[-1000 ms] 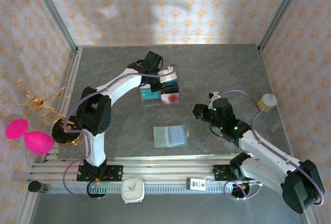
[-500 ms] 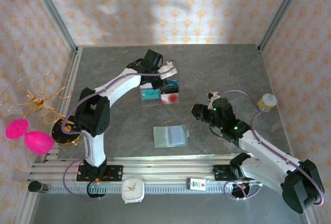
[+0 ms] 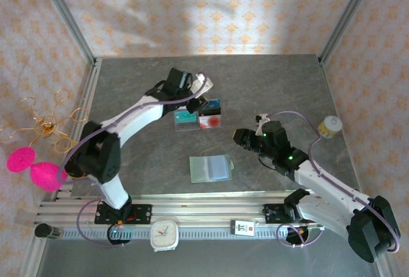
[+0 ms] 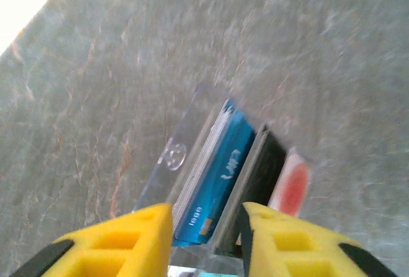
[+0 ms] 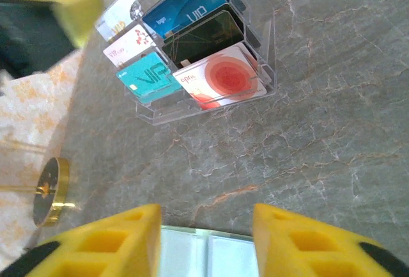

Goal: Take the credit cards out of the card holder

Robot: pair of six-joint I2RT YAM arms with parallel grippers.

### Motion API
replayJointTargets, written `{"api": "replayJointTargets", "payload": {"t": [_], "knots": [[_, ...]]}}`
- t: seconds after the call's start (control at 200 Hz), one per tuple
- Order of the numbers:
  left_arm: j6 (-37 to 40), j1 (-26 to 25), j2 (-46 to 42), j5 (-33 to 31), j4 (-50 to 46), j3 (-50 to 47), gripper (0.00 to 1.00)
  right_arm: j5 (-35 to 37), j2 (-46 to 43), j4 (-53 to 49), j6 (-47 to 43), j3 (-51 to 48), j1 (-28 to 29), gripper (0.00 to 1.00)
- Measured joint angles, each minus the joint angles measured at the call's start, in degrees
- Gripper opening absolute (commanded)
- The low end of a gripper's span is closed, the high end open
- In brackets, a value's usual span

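- The card holder (image 3: 209,168) lay flat in the lower centre of the top view, apart from the right gripper (image 3: 241,137) and to its lower left.
- The right gripper's jaws stood apart and held nothing.
- The left gripper (image 3: 199,94) hung just above the clear card stand (image 3: 198,119) in the upper centre, also open and empty.
- A white clock (image 3: 164,235) stood at the bottom edge.

A grey marble-patterned tabletop (image 3: 275,79), enclosed by walls (image 3: 211,8) papered with orange floral motifs. Aluminium posts (image 3: 64,11) rise at the back corners. An aluminium rail (image 3: 204,203) lines the near edge. Bright light dapples the back wall.
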Motion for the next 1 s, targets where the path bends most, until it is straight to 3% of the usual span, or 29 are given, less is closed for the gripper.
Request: {"api": "replayJointTargets", "payload": {"t": [0.03,0.045,0.06,0.255,0.355,0.435,0.526,0.556,0.566,0.746,1.001], "knots": [[-2.95,-0.02,-3.21,0.72,3.69,-2.86,0.81,0.04,0.42,0.00,-0.13,-0.02,0.00,0.54],[-4.63,-0.02,-4.31,0.87,5.09,-3.87,0.94,0.04,0.61,-0.02,-0.35,-0.02,0.00,0.57],[-5.64,-0.02,-5.81,1.14,6.84,-5.18,0.98,0.09,0.72,0.00,-0.20,-0.07,0.00,0.58],[-23.54,-0.44,-20.98,-1.14,28.39,-23.98,0.99,2.80,0.79,0.61,-1.05,-0.59,0.00,0.67],[-29.09,-0.74,-26.75,-8.52,33.77,-34.69,0.99,6.84,-0.09,1.03,-1.01,-0.83,0.00,0.70],[-32.59,-0.09,-29.46,-17.90,34.75,-40.19,0.99,11.82,-1.29,1.33,-0.24,-0.83,0.00,0.74],[-34.23,2.34,-30.05,-27.89,36.39,-42.93,0.99,17.11,-2.21,1.53,0.28,-0.81,0.00,0.78],[-34.62,3.45,-29.75,-30.99,36.63,-43.01,0.99,18.51,-2.29,1.51,0.48,-0.76,0.00,0.98],[-34.67,3.76,-29.57,-31.67,36.68,-43.01,0.99,19.06,-2.32,1.51,0.98,-0.76,0.00,1.00],[-35.47,11.50,-22.97,-40.57,37.92,-42.36,0.99,26.58,-2.34,1.49,1.33,0.17,0.00,1.00],[-29.42,13.81,-17.64,-47.01,41.99,-43.47,1.00,36.68,-2.32,1.22,2.14,1.53,0.00,1.00]]}}
